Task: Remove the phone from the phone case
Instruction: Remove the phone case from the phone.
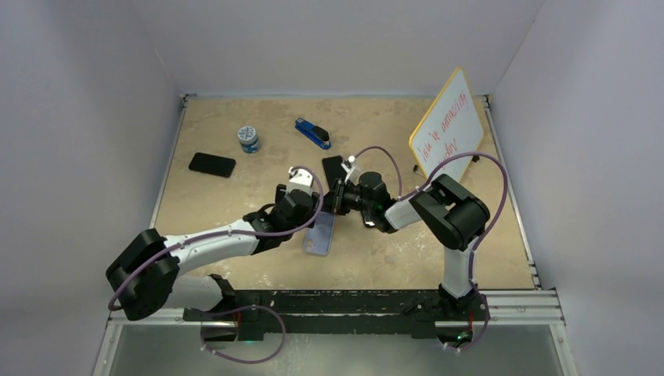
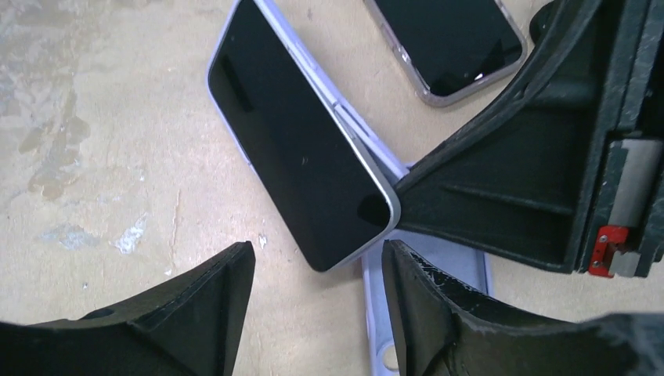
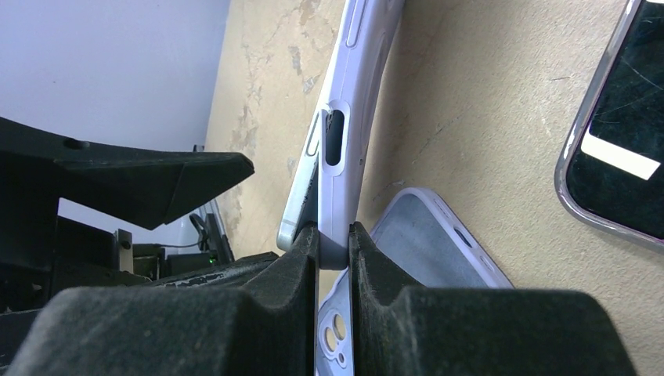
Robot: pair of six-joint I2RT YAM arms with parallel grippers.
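A phone [image 2: 297, 149] with a black screen and silver rim stands tilted above the table, partly lifted out of its lavender phone case [image 3: 344, 117]. My right gripper [image 3: 333, 235] is shut on the case's end wall, and the phone's silver corner [image 3: 301, 207] sticks out beside its left finger. In the left wrist view the case edge [image 2: 368, 141] shows behind the phone. My left gripper [image 2: 317, 251] is open, its fingertips [image 2: 227, 274] just short of the phone's near corner and not touching it. From above, both grippers [image 1: 317, 200] [image 1: 342, 196] meet mid-table.
An empty lavender case [image 1: 319, 235] lies flat under the grippers. A second phone [image 1: 333, 166] lies just behind them, and a black phone [image 1: 211, 164] at the left. A small jar [image 1: 249, 139] and a blue stapler [image 1: 312, 133] sit further back. A whiteboard [image 1: 448, 125] leans at the right.
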